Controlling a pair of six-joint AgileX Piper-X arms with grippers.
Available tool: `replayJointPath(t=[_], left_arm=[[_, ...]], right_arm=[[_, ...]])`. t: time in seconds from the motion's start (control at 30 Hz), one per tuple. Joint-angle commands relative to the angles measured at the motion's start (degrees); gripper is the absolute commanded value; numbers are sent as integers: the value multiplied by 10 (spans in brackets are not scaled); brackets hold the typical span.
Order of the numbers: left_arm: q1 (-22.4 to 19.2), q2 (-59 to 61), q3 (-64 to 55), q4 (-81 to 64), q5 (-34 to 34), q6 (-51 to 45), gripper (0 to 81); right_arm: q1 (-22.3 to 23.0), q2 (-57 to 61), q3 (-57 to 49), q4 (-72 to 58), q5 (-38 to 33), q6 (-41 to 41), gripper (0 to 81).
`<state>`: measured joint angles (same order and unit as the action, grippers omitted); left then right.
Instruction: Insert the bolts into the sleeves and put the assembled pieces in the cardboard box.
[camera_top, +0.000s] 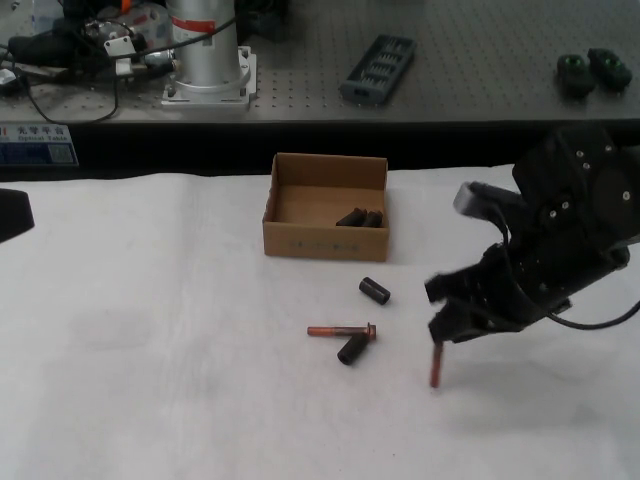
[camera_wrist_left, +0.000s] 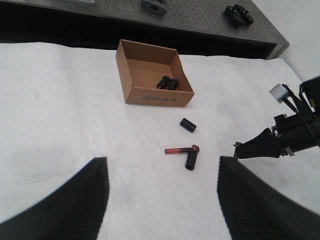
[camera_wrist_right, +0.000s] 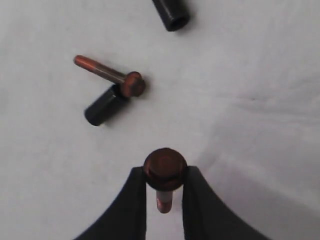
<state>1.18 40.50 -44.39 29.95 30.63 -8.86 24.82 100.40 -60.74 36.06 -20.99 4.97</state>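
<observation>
Because the held bolt (camera_wrist_right: 165, 166) stands upright, head toward the wrist and tip down at the white cloth (camera_top: 150, 350), its long axis runs close to vertical, while both sleeves on the cloth lie on their sides. The right gripper (camera_wrist_right: 165, 176) is pinched narrow on the shank just under the head, at the right of the bench. I cannot tell whether the tip touches the cloth.

Just left of it lies the loose bolt (camera_top: 340, 330), long axis left to right, head at the right end. That head seems to touch the near sleeve (camera_top: 352, 349), which angles off toward the near left. The far sleeve (camera_top: 375, 291) rests apart, between these and the cardboard box (camera_top: 283, 237), where two dark pieces (camera_top: 360, 218) sit in the right part.

The left gripper (camera_wrist_left: 161, 170) hangs wide open, holding nothing, on the near side of the loose bolt.

To do this step well, I judge that a sleeve should be lifted by the free claw and its bore turned to meet the bolt's axis. The bolt then enters straight, since a slanted entry would likely jam or push the sleeve away.
</observation>
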Motion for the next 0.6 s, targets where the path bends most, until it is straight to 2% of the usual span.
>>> replayJointPath(t=[0.0, 0.1, 0.23, 0.4, 0.57], left_arm=[[1, -1, -1, -5, -4, 8, 465], [1, -1, -1, -5, -4, 8, 465], [1, -1, -1, -5, -4, 8, 465], [1, -1, -1, -5, -4, 8, 465], [1, -1, -1, -5, -4, 8, 465]], right_arm=[[0, -8, -2, 11, 43, -97, 29], [0, -8, -2, 5, 41, -139, 29], [3, -1, -2, 8, 20, -149, 29], [36, 23, -2, 9, -1, -149, 29], [71, 40, -2, 9, 60, -149, 29]])
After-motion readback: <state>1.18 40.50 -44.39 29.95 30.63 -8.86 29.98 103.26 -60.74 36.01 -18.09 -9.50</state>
